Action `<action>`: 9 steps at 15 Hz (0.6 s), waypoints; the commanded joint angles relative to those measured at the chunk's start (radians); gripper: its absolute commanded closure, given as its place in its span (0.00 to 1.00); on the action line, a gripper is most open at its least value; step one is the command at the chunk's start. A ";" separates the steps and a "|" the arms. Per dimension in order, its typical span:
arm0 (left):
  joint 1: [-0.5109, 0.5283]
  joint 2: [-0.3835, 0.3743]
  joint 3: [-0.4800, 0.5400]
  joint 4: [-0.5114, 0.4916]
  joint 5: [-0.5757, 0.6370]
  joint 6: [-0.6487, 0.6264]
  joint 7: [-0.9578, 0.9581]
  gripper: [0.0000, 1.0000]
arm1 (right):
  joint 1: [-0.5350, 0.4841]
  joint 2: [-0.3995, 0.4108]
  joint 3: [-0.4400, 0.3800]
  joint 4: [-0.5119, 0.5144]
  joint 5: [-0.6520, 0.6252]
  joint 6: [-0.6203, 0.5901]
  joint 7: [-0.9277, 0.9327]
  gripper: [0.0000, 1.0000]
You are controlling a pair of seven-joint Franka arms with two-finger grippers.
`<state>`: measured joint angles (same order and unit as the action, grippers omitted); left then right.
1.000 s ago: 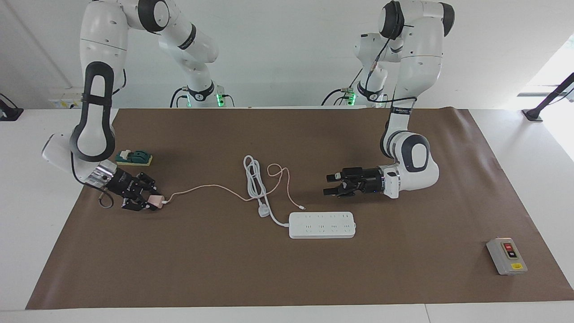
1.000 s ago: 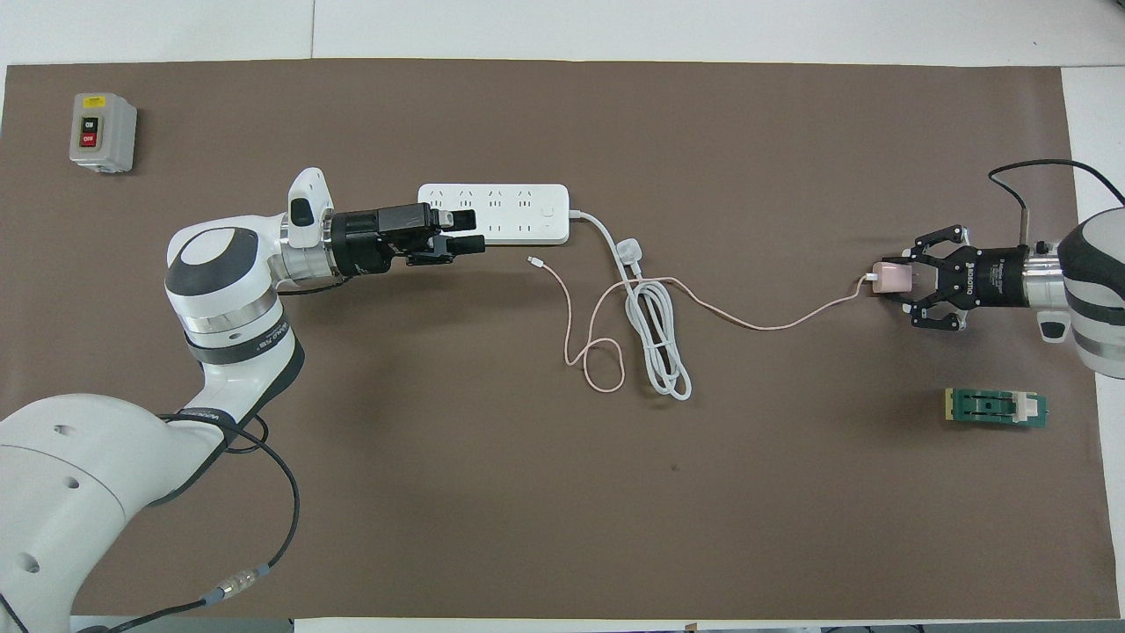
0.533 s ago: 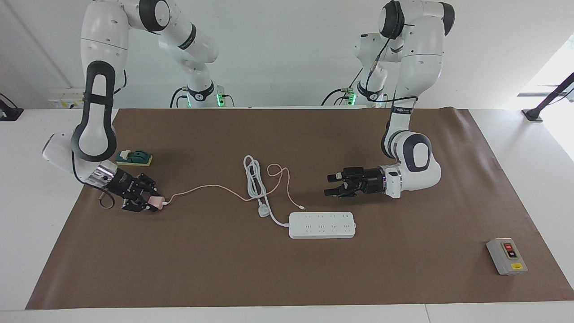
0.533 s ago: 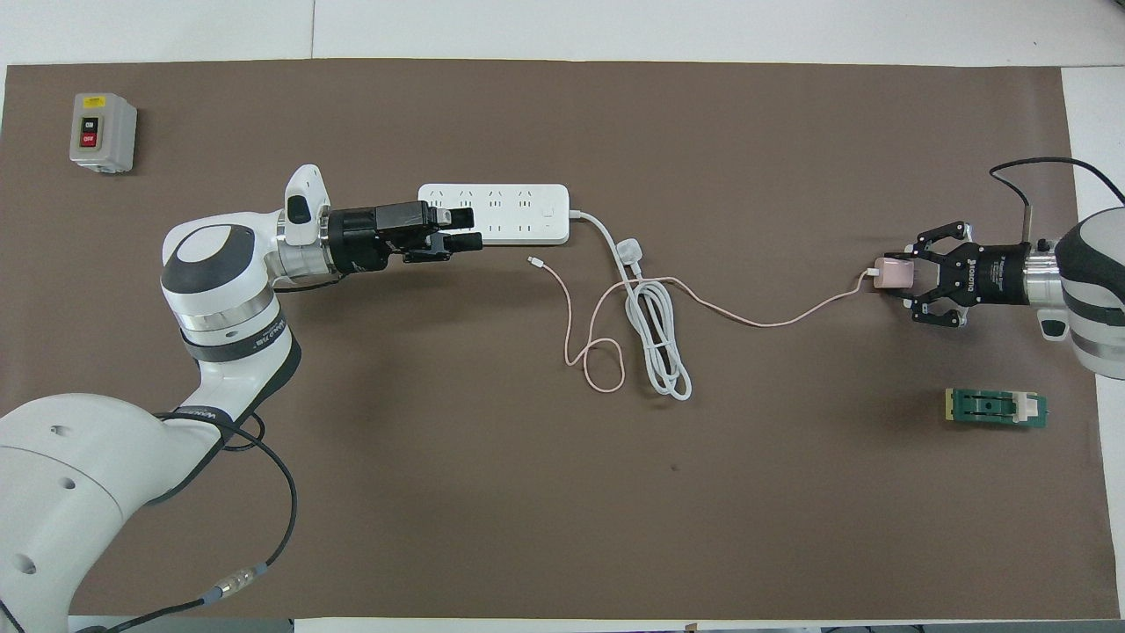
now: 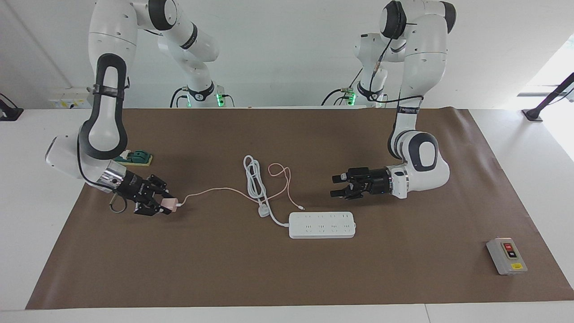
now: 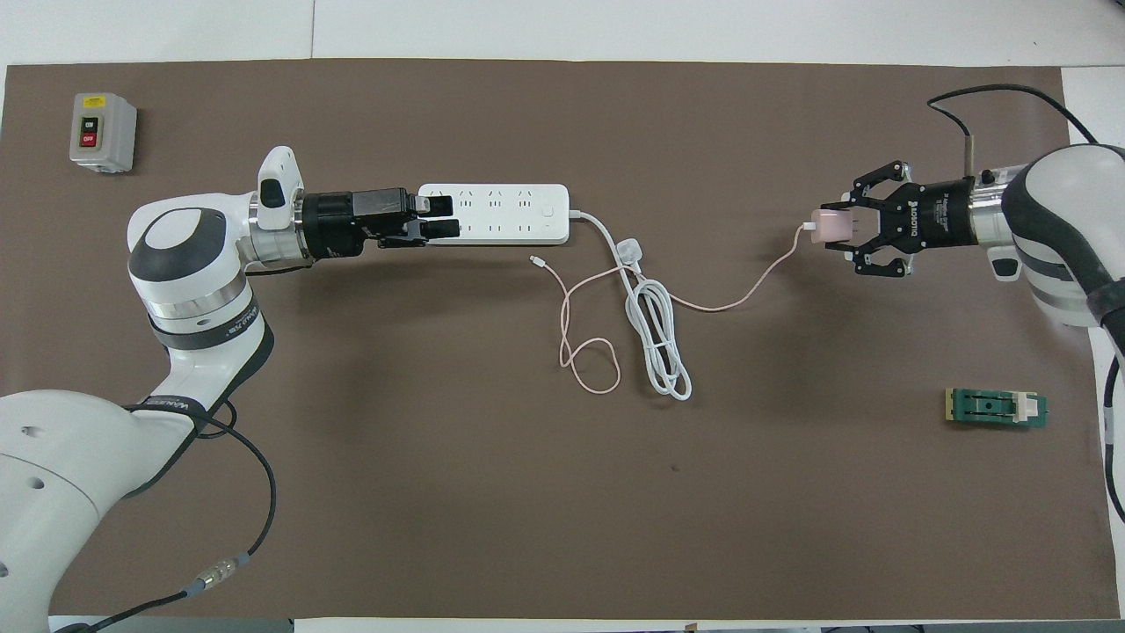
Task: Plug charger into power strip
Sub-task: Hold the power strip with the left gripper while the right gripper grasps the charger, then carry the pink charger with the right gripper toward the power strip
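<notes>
Brown paper mat [image 6: 562, 527] over a white counter [image 5: 27, 188]; clock positions are read from the mat's centre in the overhead view.

1. Small pale pink cube-shaped charger [image 6: 826, 226], between 2 and 3 o'clock, clamped in the closed fingers of the right tool [image 6: 844, 230]. Its thin pink cable [image 6: 580, 352] trails to 12 o'clock, loops once and ends in a tiny connector [image 6: 533, 259] just beside the strip.
2. Flat white rectangular power strip [image 6: 501, 214], 11 o'clock, lying on the mat with no charger in it. Its thick white cord [image 6: 655, 343] lies coiled near the centre, with the white three-pin plug [image 6: 629, 251] loose beside it.
3. Left tool [image 6: 439, 217], open and holding nothing.
4. Grey switch box with red and black buttons [image 6: 103, 132], 10 o'clock corner.
5. Green block with a pale end [image 6: 996, 409], 3 o'clock.

View notes: from above, the left tool seems to cover the strip's end. The facing view shows the left tool [image 5: 336, 186] in the air, clear of the power strip [image 5: 322, 224]. It also shows the right tool [image 5: 163, 205] carrying the charger [image 5: 169, 204] low over the mat.

Change notes: the right tool has carried the charger from 3 o'clock toward the strip, and the cable now sags more. The left tool has drawn back toward its own end of the counter.
</notes>
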<state>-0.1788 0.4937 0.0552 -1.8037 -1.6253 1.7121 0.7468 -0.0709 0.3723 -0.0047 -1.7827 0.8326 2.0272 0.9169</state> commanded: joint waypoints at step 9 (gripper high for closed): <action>0.007 0.039 -0.009 0.015 -0.039 -0.072 -0.009 0.00 | 0.319 -0.029 0.003 0.120 0.030 0.080 0.393 1.00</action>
<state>-0.1751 0.5115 0.0512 -1.8012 -1.6430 1.6675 0.7452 0.2097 0.3353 0.0002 -1.6830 0.8363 2.0727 1.2553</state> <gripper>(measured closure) 0.000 0.493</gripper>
